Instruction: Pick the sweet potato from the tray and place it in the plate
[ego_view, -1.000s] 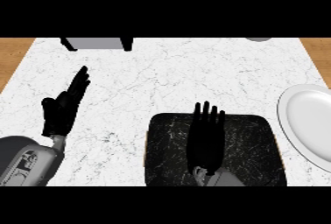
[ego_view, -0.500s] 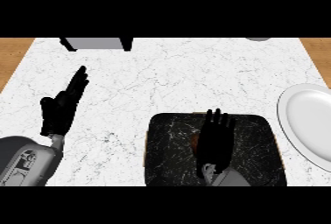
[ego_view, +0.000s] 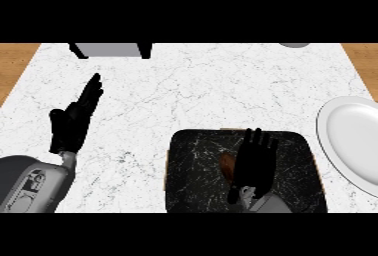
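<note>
Just sweet potato (ego_view: 228, 165) in tray (ego_view: 193, 170), plate (ego_view: 353, 140) bare

The surface (ego_view: 192, 95) looks like white marble with grey veins – smooth; the tray (ego_view: 196, 170) is dark speckled stone; the plate (ego_view: 354, 140) – white, shiny.

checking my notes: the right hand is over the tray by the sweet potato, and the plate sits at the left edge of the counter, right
One thing is off: the plate sits at the right edge of the counter, not the left, as the head view shows. The rest holds: the right hand is over the tray, by the sweet potato.
</note>
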